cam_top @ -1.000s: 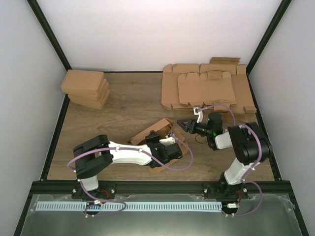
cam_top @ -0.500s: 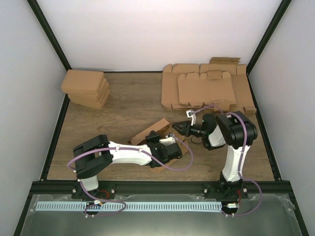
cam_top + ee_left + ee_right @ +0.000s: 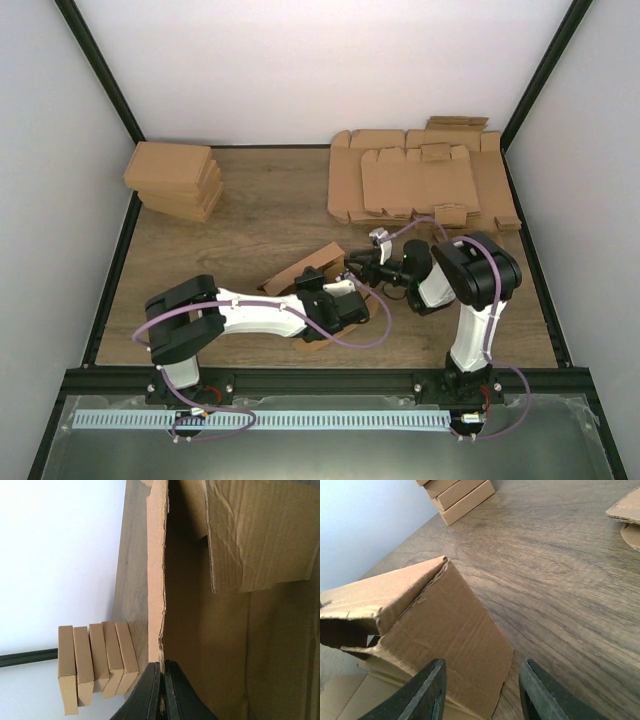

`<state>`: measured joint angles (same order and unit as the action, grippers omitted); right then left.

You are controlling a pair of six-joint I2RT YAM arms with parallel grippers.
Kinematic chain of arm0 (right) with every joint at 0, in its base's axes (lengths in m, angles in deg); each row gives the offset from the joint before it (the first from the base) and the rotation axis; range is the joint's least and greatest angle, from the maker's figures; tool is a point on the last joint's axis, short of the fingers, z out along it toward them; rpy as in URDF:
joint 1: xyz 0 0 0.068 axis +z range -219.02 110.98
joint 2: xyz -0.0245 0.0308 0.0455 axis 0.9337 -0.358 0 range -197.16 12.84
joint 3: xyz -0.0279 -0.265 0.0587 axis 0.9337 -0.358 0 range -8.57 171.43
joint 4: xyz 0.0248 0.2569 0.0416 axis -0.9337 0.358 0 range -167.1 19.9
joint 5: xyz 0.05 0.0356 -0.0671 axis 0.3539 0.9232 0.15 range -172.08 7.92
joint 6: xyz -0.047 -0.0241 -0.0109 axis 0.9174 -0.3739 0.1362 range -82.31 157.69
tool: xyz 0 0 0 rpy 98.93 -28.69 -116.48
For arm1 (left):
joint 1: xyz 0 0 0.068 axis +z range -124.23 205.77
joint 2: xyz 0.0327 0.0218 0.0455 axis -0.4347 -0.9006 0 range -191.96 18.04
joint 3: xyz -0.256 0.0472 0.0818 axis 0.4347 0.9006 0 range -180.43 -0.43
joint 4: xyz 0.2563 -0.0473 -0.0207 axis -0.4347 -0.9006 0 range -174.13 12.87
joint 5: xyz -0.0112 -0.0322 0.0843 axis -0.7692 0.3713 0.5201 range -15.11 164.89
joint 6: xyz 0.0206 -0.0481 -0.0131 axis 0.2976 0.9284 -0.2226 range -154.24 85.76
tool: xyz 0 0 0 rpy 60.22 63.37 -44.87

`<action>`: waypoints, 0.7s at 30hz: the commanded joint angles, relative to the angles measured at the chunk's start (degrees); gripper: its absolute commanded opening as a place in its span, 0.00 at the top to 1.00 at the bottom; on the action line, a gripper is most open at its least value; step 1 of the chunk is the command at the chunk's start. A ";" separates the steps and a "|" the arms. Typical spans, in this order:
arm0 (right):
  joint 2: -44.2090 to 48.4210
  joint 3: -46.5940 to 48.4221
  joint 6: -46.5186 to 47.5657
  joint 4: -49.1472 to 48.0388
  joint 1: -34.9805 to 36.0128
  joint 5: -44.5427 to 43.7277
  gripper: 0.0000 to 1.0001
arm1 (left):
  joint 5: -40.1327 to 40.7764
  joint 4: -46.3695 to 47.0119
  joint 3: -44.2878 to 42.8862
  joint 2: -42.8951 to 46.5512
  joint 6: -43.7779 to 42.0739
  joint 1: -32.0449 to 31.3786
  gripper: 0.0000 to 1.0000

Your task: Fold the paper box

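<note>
From above, the light-brown creased cardboard paper box (image 3: 308,270) sits half raised in the middle of the wooden table (image 3: 250,215). Its long axis runs near-left to far-right. The left gripper (image 3: 335,300) is at its near side. The right gripper (image 3: 353,266) points left, just beside the box's far-right end, so that arm is nearer that end.

Left wrist view: the left gripper (image 3: 161,667) has its jaws pressed together on the thin edge of a raised wall.

Right wrist view: the right gripper (image 3: 482,667) stands about half open, holding nothing. The sloping end flap lies straight ahead, its lower corner reaching between the fingers (image 3: 427,692). Closing here would probably catch it.
</note>
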<state>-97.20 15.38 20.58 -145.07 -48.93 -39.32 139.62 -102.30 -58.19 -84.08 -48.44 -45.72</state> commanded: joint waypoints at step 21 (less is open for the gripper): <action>4.35 -1.26 8.34 2.05 3.08 -4.32 0.54 | -3.51 1.47 1.02 0.68 -0.78 -1.11 0.96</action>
<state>-93.03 11.36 25.81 -144.52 -47.00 -43.32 138.92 -101.78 -57.73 -83.73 -48.64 -46.00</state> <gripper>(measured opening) 0.451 0.039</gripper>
